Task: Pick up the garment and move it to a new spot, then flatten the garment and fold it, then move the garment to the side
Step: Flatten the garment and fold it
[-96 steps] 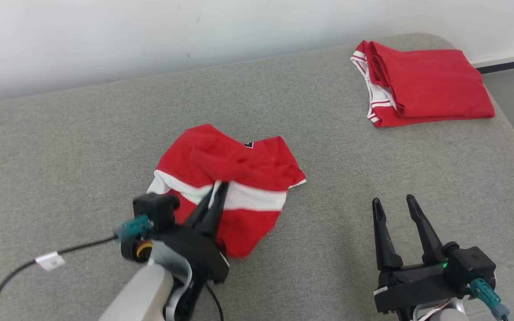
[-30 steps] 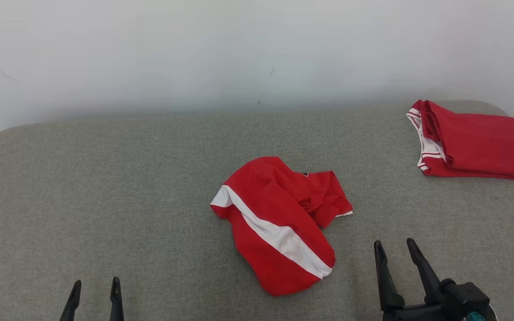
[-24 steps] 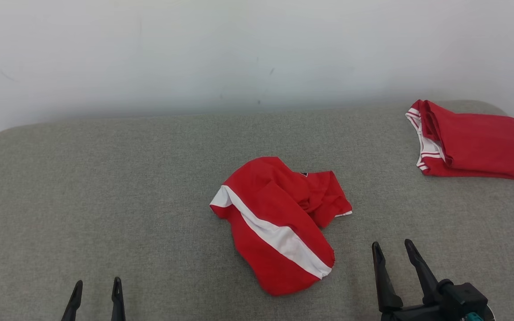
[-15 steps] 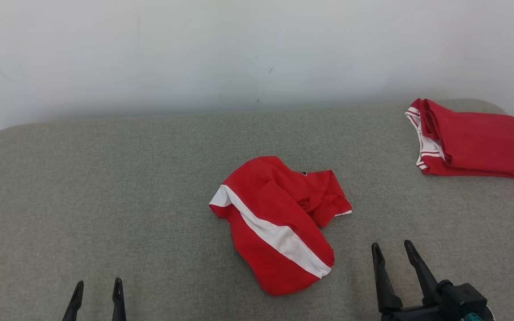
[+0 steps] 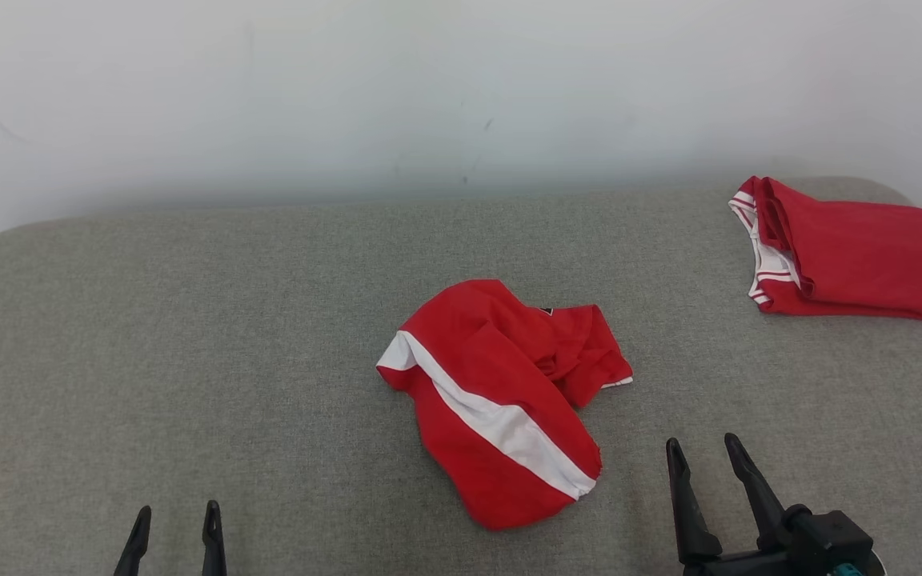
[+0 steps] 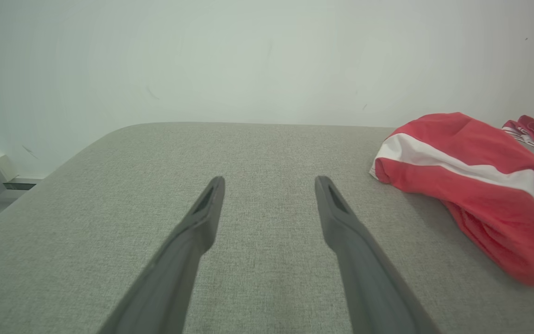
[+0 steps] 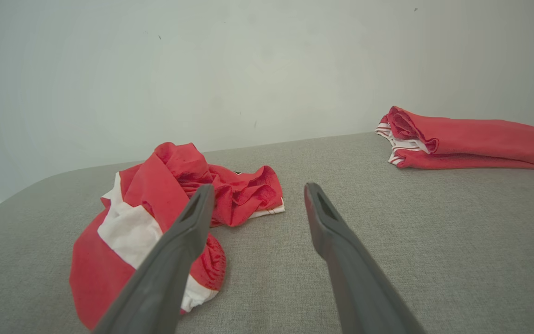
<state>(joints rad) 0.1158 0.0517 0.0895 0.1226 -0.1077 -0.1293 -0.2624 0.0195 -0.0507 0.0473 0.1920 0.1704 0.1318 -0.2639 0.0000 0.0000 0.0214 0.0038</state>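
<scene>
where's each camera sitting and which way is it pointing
Head view: high on the robot, facing forward and down at the grey pad; the left hand and right hand poke in at the bottom.
Left wrist view: low over the grey pad, looking along the left hand's open fingers; crumpled shirt to its right.
Right wrist view: low, looking along the right hand's open fingers; crumpled shirt left, folded shirt far right.
Shared: all three show the crumpled shirt.
</scene>
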